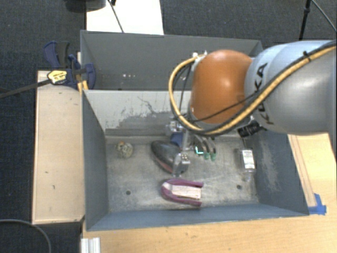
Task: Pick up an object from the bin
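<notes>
"The dark grey rounded object (161,153), where is it?"

"About the middle of the bin (95,157) floor, a little toward the far wall. The gripper (181,161) is down at its right edge, and from above the two overlap."

"Is the gripper clenched on it?"

"I cannot tell. The wrist hides that part, so I can't say whether it is released, clenched or grasping."

"What lies around it?"

"Just on the near side is a purple and white object (182,191), lying flat. Well to the left is a small brownish lump (125,149). To the right, near the right wall, lies a small clear bottle (247,159)."

"Any writing?"

"The arm (300,88) carries dark letters reading KUKA. The bottle has a pale label, too small to read."

"And the arm's pose?"

"It comes in from the right, above the bin's right wall. Its orange cover (221,86) sits over the far middle of the bin, with the wrist pointing down below it. Yellow and black cables (179,121) loop round the cover's left side."
</notes>
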`<action>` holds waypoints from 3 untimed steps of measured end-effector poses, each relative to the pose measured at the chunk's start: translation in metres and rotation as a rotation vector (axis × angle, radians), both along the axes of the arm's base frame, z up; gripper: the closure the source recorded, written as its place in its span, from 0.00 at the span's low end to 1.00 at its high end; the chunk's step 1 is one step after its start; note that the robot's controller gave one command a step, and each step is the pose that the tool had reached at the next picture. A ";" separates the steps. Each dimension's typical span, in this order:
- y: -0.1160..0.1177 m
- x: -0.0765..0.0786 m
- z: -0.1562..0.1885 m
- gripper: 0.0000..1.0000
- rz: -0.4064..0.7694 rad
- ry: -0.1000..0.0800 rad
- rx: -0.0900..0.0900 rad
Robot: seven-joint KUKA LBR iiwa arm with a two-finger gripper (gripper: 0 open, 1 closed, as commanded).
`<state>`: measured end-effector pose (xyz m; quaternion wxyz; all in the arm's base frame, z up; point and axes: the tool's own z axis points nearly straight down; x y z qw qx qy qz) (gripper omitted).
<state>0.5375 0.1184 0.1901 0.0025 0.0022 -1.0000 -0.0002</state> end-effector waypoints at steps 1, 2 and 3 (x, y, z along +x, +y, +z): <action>-0.008 0.032 -0.122 0.00 -0.046 -0.005 0.001; 0.009 0.025 -0.088 0.00 -0.142 -0.011 0.002; -0.018 0.035 -0.090 0.00 -0.313 -0.013 0.001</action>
